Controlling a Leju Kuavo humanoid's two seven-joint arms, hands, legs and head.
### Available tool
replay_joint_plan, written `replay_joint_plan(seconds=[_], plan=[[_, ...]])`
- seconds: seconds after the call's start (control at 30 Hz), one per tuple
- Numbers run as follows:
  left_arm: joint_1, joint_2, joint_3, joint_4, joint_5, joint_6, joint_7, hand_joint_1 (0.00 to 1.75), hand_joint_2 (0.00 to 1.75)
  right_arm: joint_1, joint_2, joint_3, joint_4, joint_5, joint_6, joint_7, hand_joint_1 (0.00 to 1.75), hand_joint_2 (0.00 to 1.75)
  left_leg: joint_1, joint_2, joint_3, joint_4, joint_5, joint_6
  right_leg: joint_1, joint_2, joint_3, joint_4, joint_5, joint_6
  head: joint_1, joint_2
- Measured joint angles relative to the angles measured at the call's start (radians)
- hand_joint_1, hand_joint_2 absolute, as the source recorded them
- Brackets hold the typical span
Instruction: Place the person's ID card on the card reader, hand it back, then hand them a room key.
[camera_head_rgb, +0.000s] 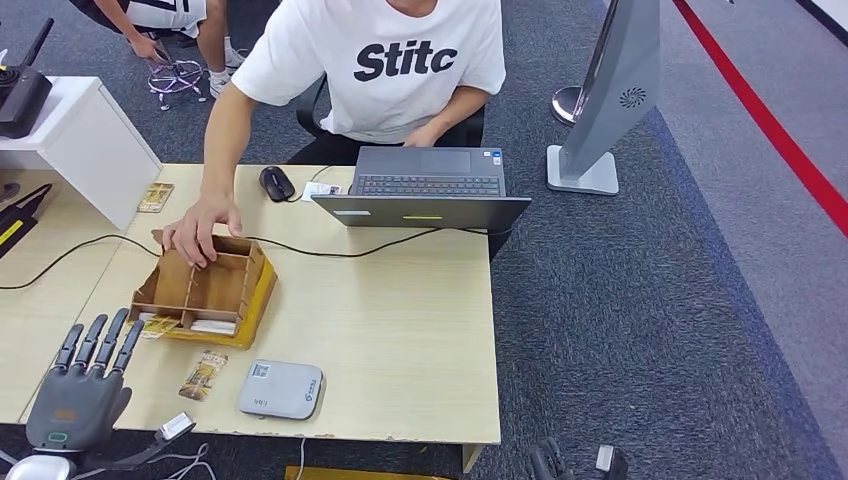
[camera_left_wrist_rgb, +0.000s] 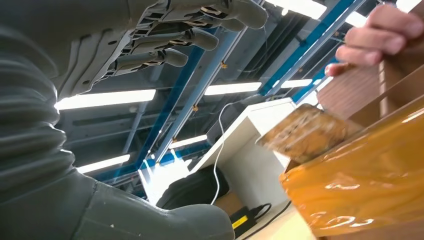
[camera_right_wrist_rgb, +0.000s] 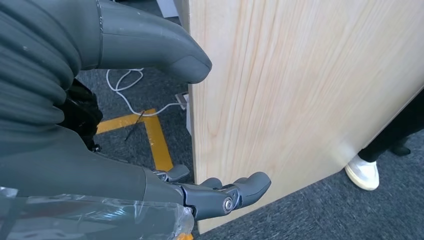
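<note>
Our left hand (camera_head_rgb: 80, 385) hovers empty, fingers spread, beside the grey rectangular card reader (camera_head_rgb: 281, 389); our right hand (camera_right_wrist_rgb: 200, 125) hangs empty below the pale wooden table (camera_head_rgb: 400, 330). A person's hand (camera_head_rgb: 203, 228) grips the compartmented wooden organiser box (camera_head_rgb: 205, 290).

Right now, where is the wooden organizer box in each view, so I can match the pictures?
Head view: the wooden organizer box sits left of centre on the table, the person's hand on its far rim.
Left wrist view: at the right edge.
Right wrist view: not in it.
Shared landmark: the person's hand on the box.
</note>
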Motion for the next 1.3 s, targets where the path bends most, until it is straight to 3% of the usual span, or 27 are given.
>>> replay_joint_plan(seconds=[0.2,0.4,0.83,1.0,1.3], plan=[[-0.027,-0.023,0.056,0.056,0.000,0.011,-0.038,0.00,1.75,0.000,0.000,0.000,0.000,0.013,0.000,0.003,0.00,1.75,0.000,0.000,0.000,0.000,0.000,0.000,0.000,-0.001,0.000,0.000,0.000,0.000,0.000,0.000],[-0.118,-0.041,0.118,0.177,0.000,0.023,-0.066,0.00,1.75,-0.003,0.000,0.001,0.000,0.032,-0.005,0.014,0.00,1.75,0.001,-0.001,0.000,0.000,0.001,0.000,0.000,-0.002,0.001,0.000,0.000,0.000,0.000,0.000],[-0.207,-0.046,0.134,0.312,0.000,0.029,-0.038,0.00,1.75,-0.005,0.002,0.007,0.000,0.046,-0.008,0.021,0.00,1.75,0.001,-0.001,0.000,0.000,0.001,-0.001,0.000,-0.002,0.000,0.000,0.000,0.000,0.000,0.000],[-0.269,-0.045,0.079,0.396,0.000,0.033,0.031,0.00,1.75,-0.009,0.008,0.017,0.000,0.056,-0.008,0.028,0.00,1.75,0.001,-0.001,0.000,0.000,0.002,-0.002,0.000,-0.003,0.000,0.000,0.001,-0.001,0.000,0.000],[-0.350,-0.050,-0.060,0.463,0.000,0.036,0.081,0.00,1.75,-0.014,0.014,0.025,0.000,0.068,-0.009,0.033,0.00,1.75,0.001,-0.002,0.000,0.000,0.002,-0.002,0.000,-0.002,0.000,0.000,0.001,-0.001,0.000,0.000]])
